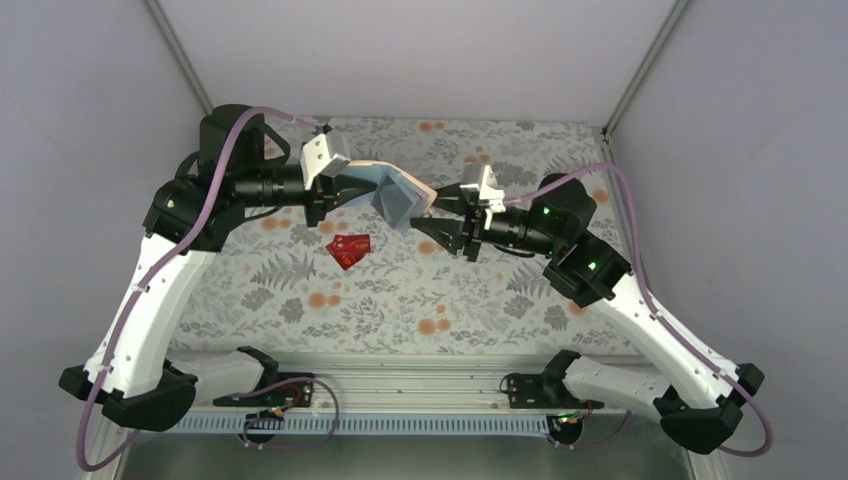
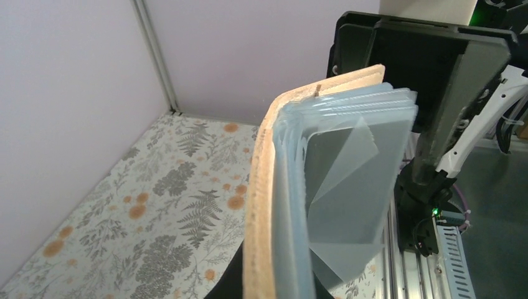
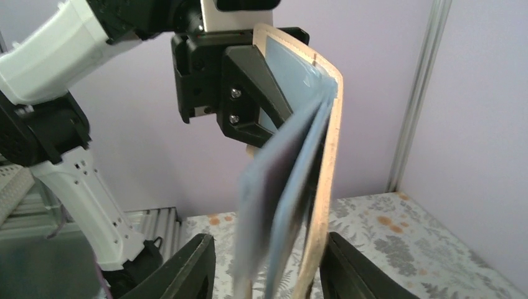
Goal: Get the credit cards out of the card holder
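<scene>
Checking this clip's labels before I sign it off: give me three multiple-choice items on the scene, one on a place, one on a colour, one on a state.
1. Where do the red cards lie?
A. on the table
B. in a bowl
C. on a shelf

2. What colour is the inside of the card holder?
A. green
B. pale blue-grey
C. black

3. The right end effector is:
A. shut on a card
B. out of view
C. open

Answers:
1 A: the top view shows them flat on the patterned surface.
2 B: both wrist views show pale blue-grey sleeves inside the tan cover.
3 C: its fingers stand apart on either side of the holder, which the left end effector clamps.
</scene>
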Available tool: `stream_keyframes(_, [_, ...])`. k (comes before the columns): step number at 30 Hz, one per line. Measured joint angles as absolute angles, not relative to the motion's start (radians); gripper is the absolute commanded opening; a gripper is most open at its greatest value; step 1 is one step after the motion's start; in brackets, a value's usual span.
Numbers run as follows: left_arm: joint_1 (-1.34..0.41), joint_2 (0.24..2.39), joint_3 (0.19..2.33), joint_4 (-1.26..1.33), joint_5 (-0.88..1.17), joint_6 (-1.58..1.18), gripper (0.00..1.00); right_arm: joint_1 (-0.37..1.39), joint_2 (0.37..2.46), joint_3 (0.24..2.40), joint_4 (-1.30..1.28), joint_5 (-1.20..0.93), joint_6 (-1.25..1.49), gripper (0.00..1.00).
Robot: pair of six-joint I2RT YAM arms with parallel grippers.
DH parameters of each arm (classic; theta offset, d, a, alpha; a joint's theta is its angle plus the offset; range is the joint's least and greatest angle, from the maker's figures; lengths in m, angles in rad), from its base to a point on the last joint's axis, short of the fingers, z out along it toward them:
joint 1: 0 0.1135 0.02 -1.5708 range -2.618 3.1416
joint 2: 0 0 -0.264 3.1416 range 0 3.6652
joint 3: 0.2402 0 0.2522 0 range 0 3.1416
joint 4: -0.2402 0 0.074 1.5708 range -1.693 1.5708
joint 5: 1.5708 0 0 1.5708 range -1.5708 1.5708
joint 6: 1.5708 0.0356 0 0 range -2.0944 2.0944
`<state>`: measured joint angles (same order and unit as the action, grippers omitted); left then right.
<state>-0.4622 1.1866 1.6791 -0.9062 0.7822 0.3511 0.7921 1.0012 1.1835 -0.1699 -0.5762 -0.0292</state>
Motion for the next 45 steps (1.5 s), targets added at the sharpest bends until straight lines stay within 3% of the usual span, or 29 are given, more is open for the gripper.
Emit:
stream_keyframes(13, [-0.462,1.179,1.679,-0.910,0.826,0.366,0.02,0.793,1.015,1.184,-0.192,-0.496,-0.062,0.33])
stream_keyframes(17, [-0.462,1.175,1.679,-0.915,0.839,0.373,0.02,0.793,1.014,1.184,-0.203,-0.481,-0.074,0.43])
stream_keyframes(25, [-0.462,1.175,1.679,-0.915,0.848,0.381,0.02,0.791,1.005,1.184,-0.238,-0.459,-0.102,0.49])
stream_keyframes(29, [-0.462,1.175,1.679,-0.915,0.848,0.382,0.02,0.788,0.996,1.184,-0.245,-0.461,-0.115,0.64])
stream_keyframes(31, [-0.462,1.175,1.679,-0.915,0.848,0.382,0.02,0.785,0.991,1.184,-0.253,-0.460,-0.115,0.67])
stream_keyframes(36, [-0.462,1.175,1.679,-0.915,0.848,0.382,0.02,0.780,0.968,1.184,-0.259,-0.461,-0.117,0.54])
stream_keyframes(45, [-0.462,1.175,1.679,-0.915,0.848,0.382,0.02,0.778,0.989,1.184,-0.252,-0.475,-0.101,0.54])
